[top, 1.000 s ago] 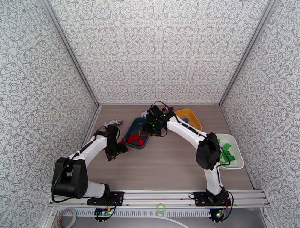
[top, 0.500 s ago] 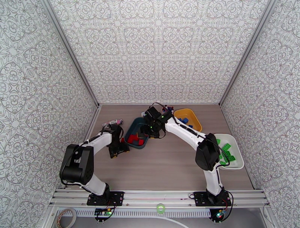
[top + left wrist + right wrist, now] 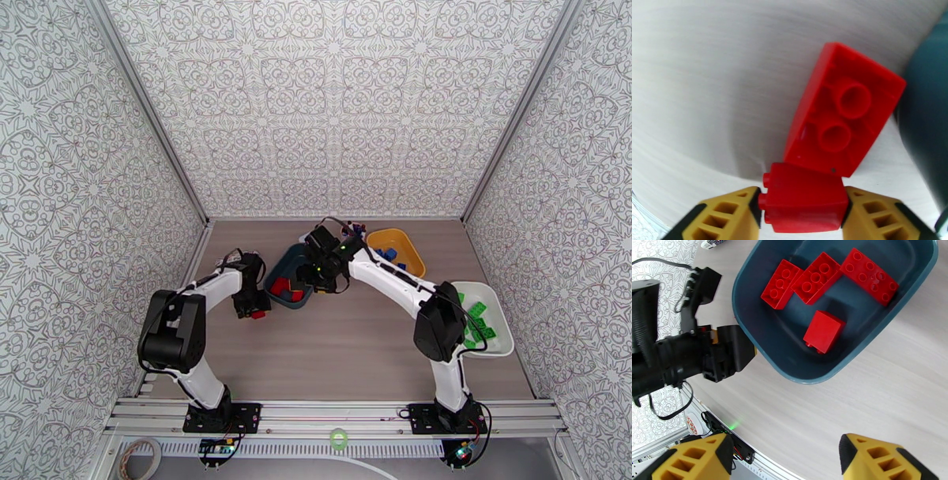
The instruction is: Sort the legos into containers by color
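The left arm (image 3: 209,286) and right arm (image 3: 391,278) wear white shells between bulky black joint housings, with thin black cables looping alongside. Their fingers (image 3: 877,457) are ochre-yellow plastic, black-edged, with rectangular hollow cells.

**What We Cannot Make Out**

In the left wrist view the dark teal tray (image 3: 926,118) is a blur cut off at the right edge. The bottom edge crops the left gripper's (image 3: 802,207) fingers (image 3: 725,218), and the small red brick (image 3: 804,199) pinched between them hides the larger red brick's (image 3: 845,110) near end. From above, the right arm (image 3: 395,278) covers part of that tray, and we cannot count the blue bricks (image 3: 387,253) in the yellow tray (image 3: 401,238).
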{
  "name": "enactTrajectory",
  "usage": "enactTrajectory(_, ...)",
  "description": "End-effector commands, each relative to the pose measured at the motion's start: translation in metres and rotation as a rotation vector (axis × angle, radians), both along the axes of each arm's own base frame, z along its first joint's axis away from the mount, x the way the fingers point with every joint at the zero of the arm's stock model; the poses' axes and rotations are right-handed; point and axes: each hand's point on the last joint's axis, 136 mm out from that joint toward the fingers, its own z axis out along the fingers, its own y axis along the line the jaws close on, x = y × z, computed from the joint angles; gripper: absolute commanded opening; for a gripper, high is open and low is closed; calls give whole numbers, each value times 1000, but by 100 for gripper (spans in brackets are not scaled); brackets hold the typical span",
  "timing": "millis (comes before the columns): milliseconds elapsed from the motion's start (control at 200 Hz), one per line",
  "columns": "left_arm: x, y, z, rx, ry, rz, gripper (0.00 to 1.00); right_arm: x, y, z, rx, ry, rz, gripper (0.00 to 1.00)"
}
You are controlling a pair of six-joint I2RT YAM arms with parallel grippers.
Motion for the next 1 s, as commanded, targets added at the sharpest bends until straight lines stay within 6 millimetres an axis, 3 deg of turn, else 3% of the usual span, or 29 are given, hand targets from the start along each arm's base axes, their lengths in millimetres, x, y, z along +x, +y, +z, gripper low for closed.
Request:
enactTrajectory(0, 7, -2, 8, 10, -35, -11, 48, -5, -3, 10, -1, -21, -12, 75)
enactTrajectory(175, -3, -2, 17, -7, -45, 23, 39, -6, -5, 5, -11, -13, -17, 73)
enactTrajectory(525, -29, -17, 58, -113, -132, 57, 39, -1, -12, -7, -75, -11, -32, 71)
enactTrajectory(770, -8, -33, 108, -203, -244, 22, 42, 9, -22, -7, -75, -16, -60, 71)
enactTrajectory(995, 31, -49, 131, -221, -282, -21, 44, 11, -32, 0, -72, -30, -75, 71)
